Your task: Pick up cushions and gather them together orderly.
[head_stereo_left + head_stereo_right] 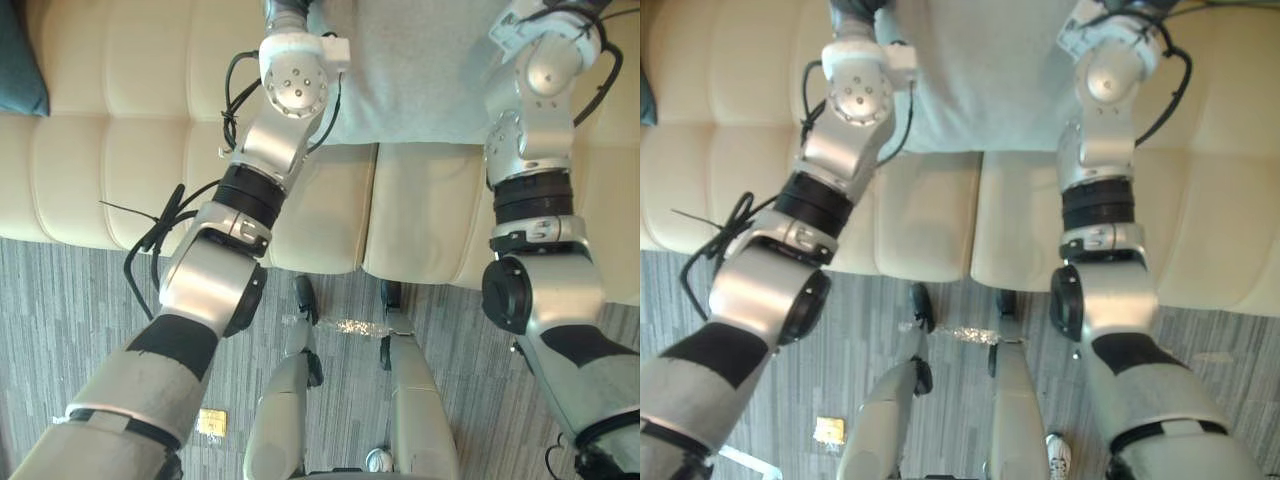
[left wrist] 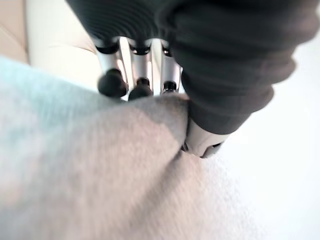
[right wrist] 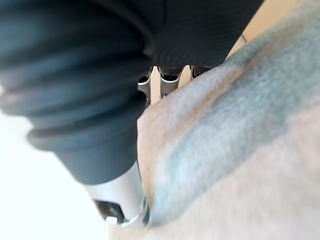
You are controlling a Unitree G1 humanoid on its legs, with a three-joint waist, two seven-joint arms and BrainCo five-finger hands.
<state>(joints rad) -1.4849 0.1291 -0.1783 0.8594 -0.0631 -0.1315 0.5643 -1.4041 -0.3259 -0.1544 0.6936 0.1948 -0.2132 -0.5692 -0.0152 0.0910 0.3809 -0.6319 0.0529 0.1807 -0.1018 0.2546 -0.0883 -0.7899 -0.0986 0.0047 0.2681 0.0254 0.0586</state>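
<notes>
Letting go of the pale grey cushion [image 1: 410, 70] from both sides, the left hand [image 2: 225, 60] and right hand [image 3: 90, 75] are each opening at its edge, against the cream sofa [image 1: 120, 150].

A cream sofa [image 1: 120, 170] spans the far side. On the grey carpet [image 1: 60, 300] lie a small gold packet [image 1: 211, 421] and a shiny scrap [image 1: 350, 326].

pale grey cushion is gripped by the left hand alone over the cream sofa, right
No: the right wrist view shows the right hand letting go of the pale grey cushion too, as the left hand does in its own wrist view. It is over the cream sofa.
</notes>
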